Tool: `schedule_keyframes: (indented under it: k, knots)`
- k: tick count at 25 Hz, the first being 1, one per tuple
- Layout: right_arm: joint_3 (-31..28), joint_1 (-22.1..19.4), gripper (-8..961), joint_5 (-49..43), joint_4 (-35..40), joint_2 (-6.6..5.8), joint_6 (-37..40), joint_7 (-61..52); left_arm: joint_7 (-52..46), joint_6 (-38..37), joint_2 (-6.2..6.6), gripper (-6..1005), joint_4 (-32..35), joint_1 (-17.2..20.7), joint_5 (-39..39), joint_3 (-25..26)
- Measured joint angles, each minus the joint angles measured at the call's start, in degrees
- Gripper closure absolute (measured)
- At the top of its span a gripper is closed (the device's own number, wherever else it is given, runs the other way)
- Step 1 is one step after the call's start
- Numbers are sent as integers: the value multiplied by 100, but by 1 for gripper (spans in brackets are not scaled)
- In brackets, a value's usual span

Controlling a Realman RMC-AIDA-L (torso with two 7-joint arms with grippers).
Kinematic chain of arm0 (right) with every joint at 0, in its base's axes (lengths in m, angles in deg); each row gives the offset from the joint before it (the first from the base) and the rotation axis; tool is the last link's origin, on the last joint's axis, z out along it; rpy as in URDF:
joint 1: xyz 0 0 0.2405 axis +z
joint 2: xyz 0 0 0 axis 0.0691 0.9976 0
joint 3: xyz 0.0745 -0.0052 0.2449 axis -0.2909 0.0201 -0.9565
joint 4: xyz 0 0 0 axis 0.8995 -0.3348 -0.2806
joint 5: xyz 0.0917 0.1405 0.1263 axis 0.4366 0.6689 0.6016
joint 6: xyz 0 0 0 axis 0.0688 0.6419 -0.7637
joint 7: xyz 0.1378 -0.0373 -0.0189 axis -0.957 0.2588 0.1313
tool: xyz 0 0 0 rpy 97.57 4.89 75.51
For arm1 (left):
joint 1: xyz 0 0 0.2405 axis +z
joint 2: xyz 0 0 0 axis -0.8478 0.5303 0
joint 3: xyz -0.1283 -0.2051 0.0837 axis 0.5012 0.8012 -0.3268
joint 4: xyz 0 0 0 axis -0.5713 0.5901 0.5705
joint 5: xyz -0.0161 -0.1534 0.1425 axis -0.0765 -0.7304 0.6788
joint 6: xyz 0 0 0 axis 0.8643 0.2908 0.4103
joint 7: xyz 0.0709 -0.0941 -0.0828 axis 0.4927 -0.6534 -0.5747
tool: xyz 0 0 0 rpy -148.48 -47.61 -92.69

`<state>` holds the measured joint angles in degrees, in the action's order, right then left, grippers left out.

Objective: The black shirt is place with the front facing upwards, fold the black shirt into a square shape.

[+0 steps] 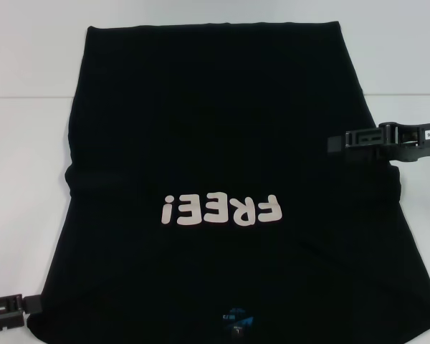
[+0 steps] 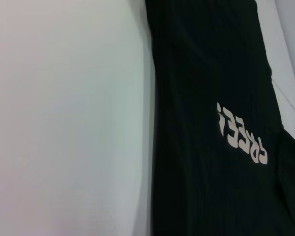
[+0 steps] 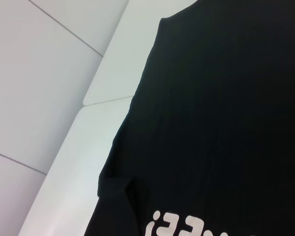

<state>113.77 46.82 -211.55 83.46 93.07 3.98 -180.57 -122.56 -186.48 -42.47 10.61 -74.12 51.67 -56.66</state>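
**Sleeves out, long fold not yet made**

The black shirt [image 1: 229, 179] lies flat on the white table [image 1: 29, 143], front up, lettering [image 1: 222, 210] reading upside down to me, neck label [image 1: 236, 320] at the edge nearest my body. Neither side looks folded in yet, leaving the shirt at full width.

My right gripper [image 1: 337, 142] sits at the shirt's right edge, beside the unfolded sleeve, the far hem well beyond it. My left gripper [image 1: 3, 314] waits off the near left corner. I cannot tell whether either one is open or closed.

My worry: if I pinch only the top layer, the layer beneath could stay behind. Uneven lifting between my two grippers would likely skew the fold and spoil the square.
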Motion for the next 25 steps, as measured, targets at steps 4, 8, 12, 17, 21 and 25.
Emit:
schedule_keyframes:
  k: [4, 8, 12, 17, 21, 25]
  knots:
    - [0, 0, 268, 0, -1, -7, 3, 0, -7, 77, -8, 263, -27, -16, 9, -13]
    - [-5, -20, 272, 0, -1, -14, 2, -1, -12, 125, -15, 274, -47, -18, 34, -14]
    - [-9, -33, 276, 0, -1, -16, 10, -2, -13, 167, -18, 293, -80, -21, 91, -12]
    - [-17, -40, 281, -1, -1, -16, 35, -3, -4, 195, -62, 317, -158, -92, 141, -22]
    - [-18, -48, 285, -1, -1, -16, 46, -3, -9, 298, -100, 336, -222, -201, 233, -81]
    - [-18, -53, 289, 0, -1, -16, 61, -3, -128, 477, -158, 355, -246, -298, 316, -114]
